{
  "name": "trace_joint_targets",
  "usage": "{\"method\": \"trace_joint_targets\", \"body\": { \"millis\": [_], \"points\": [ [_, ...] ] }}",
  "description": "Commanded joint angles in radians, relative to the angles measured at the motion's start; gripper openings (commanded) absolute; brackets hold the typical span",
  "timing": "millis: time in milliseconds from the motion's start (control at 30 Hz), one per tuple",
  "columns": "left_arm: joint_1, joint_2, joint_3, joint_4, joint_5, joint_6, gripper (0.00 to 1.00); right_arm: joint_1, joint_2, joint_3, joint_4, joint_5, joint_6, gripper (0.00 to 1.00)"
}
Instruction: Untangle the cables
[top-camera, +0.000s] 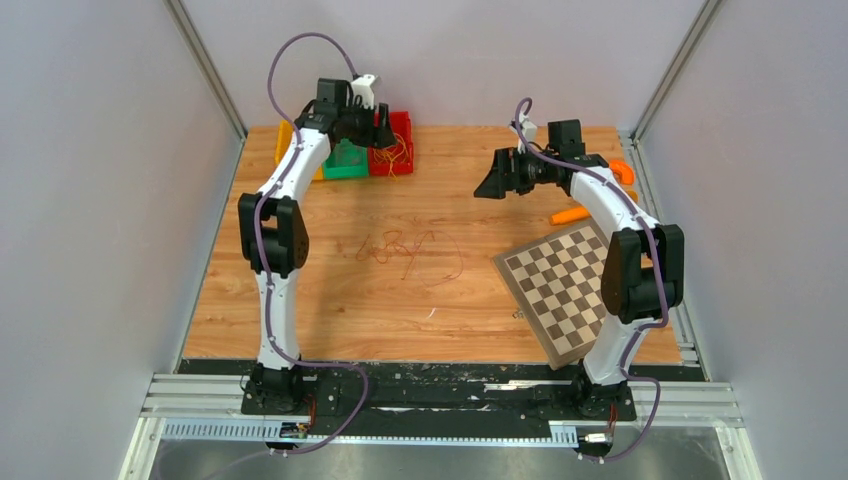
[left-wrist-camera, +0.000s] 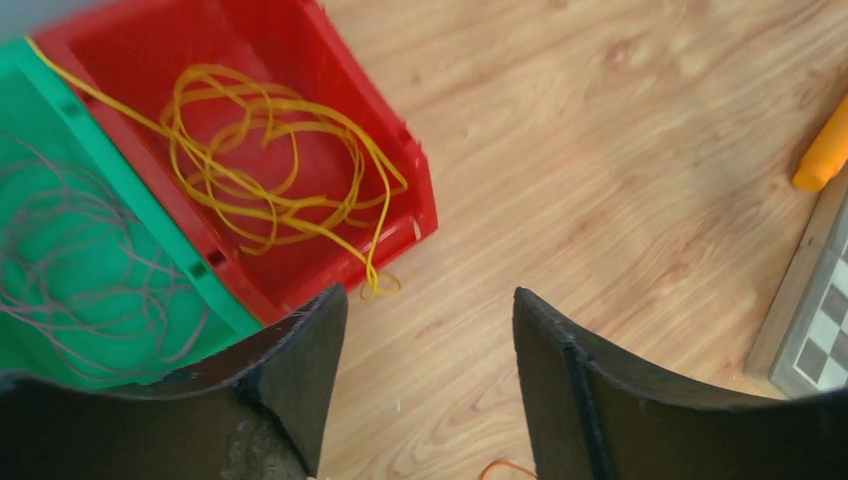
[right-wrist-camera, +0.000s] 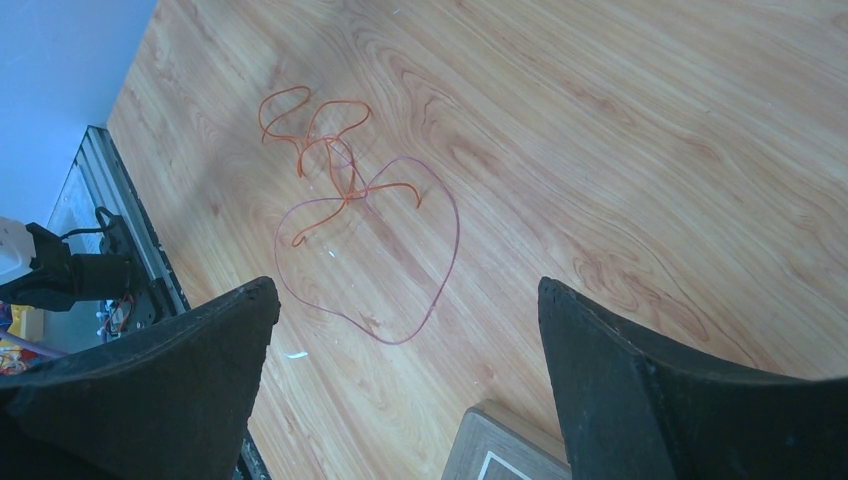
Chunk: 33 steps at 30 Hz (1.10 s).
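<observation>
A yellow cable (left-wrist-camera: 265, 165) lies coiled in the red bin (left-wrist-camera: 340, 60), with a loop hanging over the bin's front rim. A thin greyish cable (left-wrist-camera: 90, 260) lies in the green bin (left-wrist-camera: 150, 210). An orange cable (right-wrist-camera: 325, 150) and a dark red cable (right-wrist-camera: 440, 260) lie tangled together mid-table (top-camera: 405, 250). My left gripper (left-wrist-camera: 430, 300) is open and empty, above the table just in front of the red bin (top-camera: 400, 135). My right gripper (right-wrist-camera: 410, 300) is open and empty, raised at the back right (top-camera: 490, 185), apart from the tangle.
A checkerboard (top-camera: 560, 285) lies at the right front under my right arm. An orange carrot-shaped piece (top-camera: 570, 215) lies just behind it and shows in the left wrist view (left-wrist-camera: 825, 150). A yellow bin (top-camera: 285, 145) stands left of the green bin (top-camera: 345, 160).
</observation>
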<state>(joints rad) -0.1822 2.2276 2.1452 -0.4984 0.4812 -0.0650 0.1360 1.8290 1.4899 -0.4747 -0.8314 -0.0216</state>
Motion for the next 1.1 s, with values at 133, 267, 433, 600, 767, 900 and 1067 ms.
{"method": "trace_joint_targets", "body": {
  "millis": [133, 267, 433, 600, 767, 900, 1067],
  "points": [
    [-0.014, 0.088, 0.013, -0.067, -0.028, -0.084, 0.57, -0.001, -0.054, -0.011, 0.012, -0.004, -0.010, 1.00],
    [-0.018, 0.135, 0.044, -0.060, -0.078, -0.114, 0.55, 0.000, -0.054, -0.013, 0.011, -0.002, -0.010, 1.00],
    [-0.023, 0.180, 0.075, -0.047, -0.138, -0.122, 0.55, 0.000, -0.053, -0.013, 0.012, 0.002, -0.012, 1.00],
    [-0.029, 0.210, 0.081, -0.016, -0.164, -0.118, 0.55, 0.000, -0.055, -0.022, 0.012, 0.002, -0.011, 1.00],
    [-0.030, 0.232, 0.106, 0.004, -0.172, -0.128, 0.53, 0.000, -0.060, -0.033, 0.011, 0.002, -0.010, 1.00],
    [-0.034, 0.235, 0.118, 0.023, -0.169, -0.128, 0.49, 0.001, -0.059, -0.038, 0.011, 0.002, -0.010, 1.00],
    [-0.037, 0.253, 0.137, 0.046, -0.171, -0.124, 0.46, -0.001, -0.050, -0.034, 0.004, 0.002, -0.012, 1.00]
  ]
}}
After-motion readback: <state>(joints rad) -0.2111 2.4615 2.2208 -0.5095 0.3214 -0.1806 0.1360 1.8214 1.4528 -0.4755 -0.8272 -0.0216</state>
